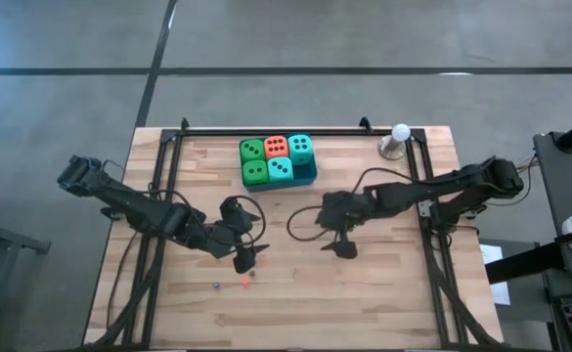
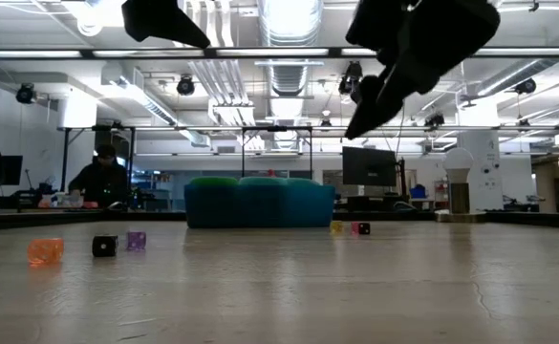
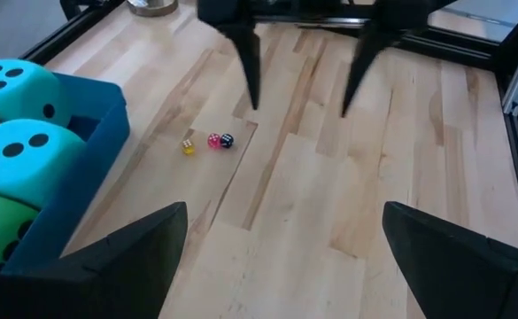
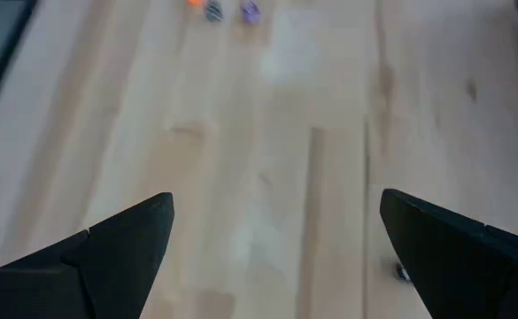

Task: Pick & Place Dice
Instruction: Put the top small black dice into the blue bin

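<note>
Tiny dice [image 2: 45, 250]: near me, short of tray [image 1: 306, 177]; pips unreadable.
Big dice [image 1: 277, 158]: I count five in tray.
Left gripper [image 1: 243, 260]: spread wide, off tray.
Right gripper [image 1: 343, 246]: spread wide.

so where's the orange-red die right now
In the high view the orange-red die sits in the blue tray at the table's far edge, in the back row between a green die and a teal die.

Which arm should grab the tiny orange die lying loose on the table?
Left: the left gripper hangs open right beside the orange die; the right gripper is farther off.
</note>
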### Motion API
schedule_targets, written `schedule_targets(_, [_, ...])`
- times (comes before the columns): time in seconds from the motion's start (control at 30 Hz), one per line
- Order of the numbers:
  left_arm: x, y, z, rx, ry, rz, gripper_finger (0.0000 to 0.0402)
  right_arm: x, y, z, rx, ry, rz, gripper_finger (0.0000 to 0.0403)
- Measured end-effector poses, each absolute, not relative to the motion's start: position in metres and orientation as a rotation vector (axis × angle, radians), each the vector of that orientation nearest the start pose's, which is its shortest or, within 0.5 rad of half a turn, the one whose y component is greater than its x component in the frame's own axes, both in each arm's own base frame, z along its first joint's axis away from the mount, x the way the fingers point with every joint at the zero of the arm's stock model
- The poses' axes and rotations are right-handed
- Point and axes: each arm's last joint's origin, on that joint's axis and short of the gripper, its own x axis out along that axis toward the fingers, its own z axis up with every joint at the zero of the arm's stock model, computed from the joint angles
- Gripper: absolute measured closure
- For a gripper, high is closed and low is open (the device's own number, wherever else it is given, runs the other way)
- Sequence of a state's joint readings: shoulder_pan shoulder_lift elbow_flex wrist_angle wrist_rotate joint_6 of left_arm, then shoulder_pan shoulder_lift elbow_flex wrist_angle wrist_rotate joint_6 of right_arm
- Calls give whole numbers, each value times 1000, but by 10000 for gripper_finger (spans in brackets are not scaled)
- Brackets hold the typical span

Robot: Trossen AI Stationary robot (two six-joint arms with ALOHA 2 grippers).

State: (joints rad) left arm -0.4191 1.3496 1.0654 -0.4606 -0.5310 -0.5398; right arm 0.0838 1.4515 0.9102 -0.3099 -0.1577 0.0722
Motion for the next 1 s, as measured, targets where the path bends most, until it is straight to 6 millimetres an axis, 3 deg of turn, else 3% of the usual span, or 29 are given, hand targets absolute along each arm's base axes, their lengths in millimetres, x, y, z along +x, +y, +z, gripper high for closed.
schedule_targets(0.3, [264, -101, 287, -188, 607, 282, 19, 295, 44, 234, 14, 819, 185, 3])
schedule_targets(1.0, [264, -101, 287, -187, 610, 283, 19, 289, 49, 234, 151, 844, 144, 3])
